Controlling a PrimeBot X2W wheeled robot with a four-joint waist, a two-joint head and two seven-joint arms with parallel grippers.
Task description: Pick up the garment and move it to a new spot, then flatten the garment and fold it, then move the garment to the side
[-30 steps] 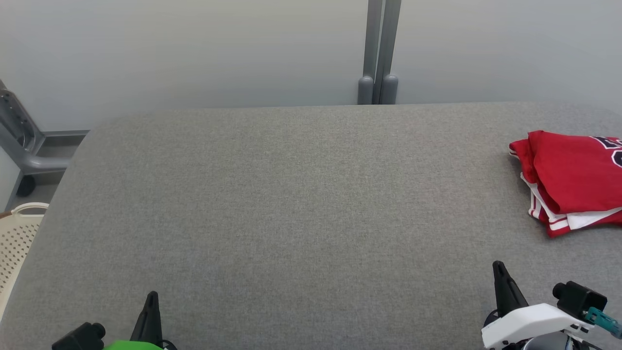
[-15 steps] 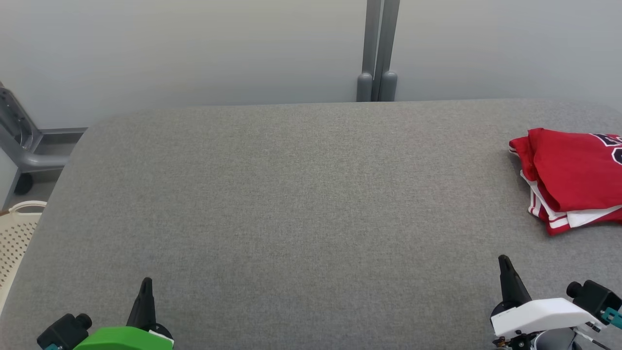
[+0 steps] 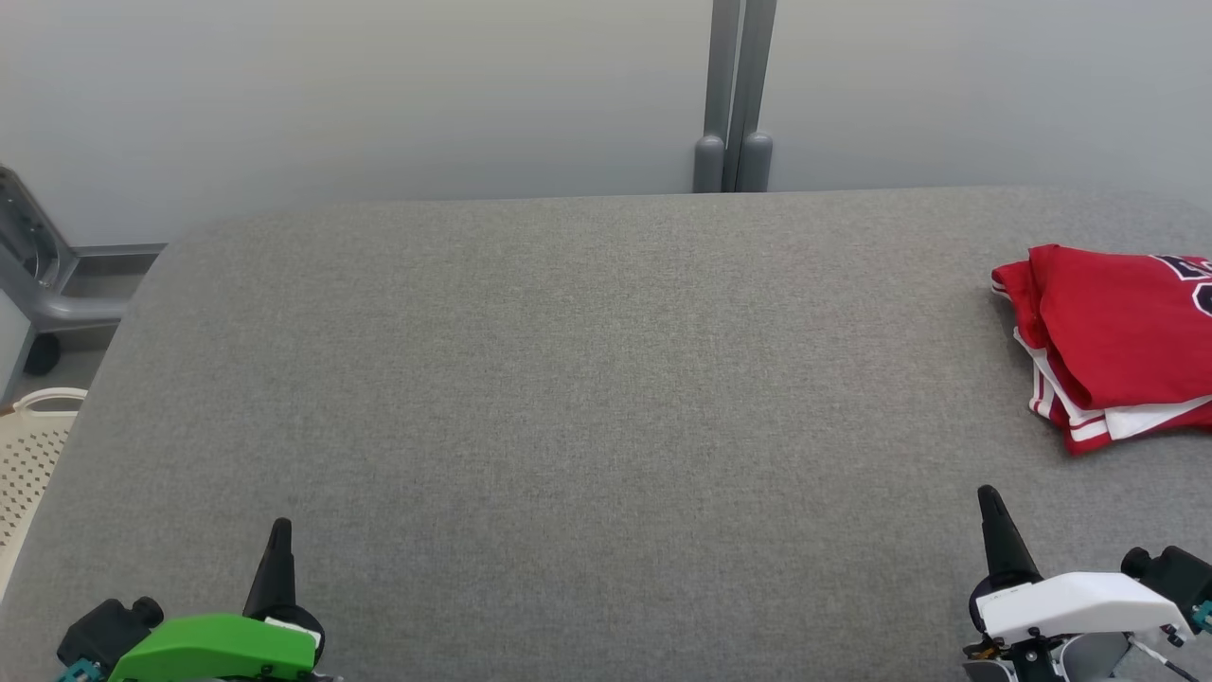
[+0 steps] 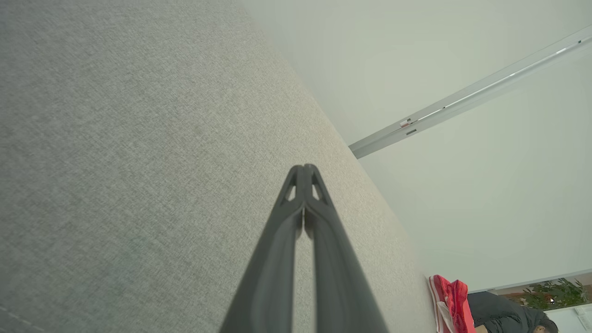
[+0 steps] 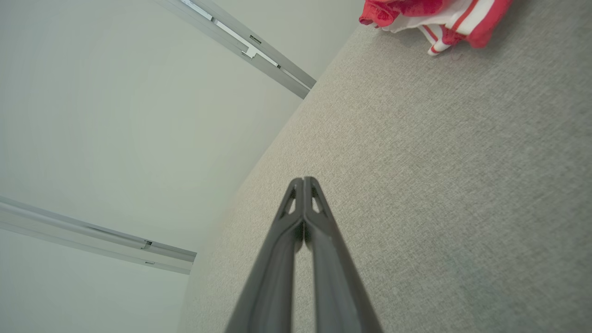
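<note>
The garment is a red jersey with white trim and dark lettering, lying folded at the right edge of the grey table; it also shows in the left wrist view as the garment and in the right wrist view as the garment. My left gripper stands at the lower left, shut and empty, its tips together. My right gripper sits at the lower right, shut with nothing in it, a short way in front of the jersey and apart from it.
A perforated cream basket stands off the table's left edge beside a grey metal frame. A grey post rises behind the table's far edge. A person in dark clothes is beyond the jersey.
The head camera has tilted, so the whole picture sits slightly higher. Both grippers show further up the view, more of their green and white housings visible. The jersey lies as before.
</note>
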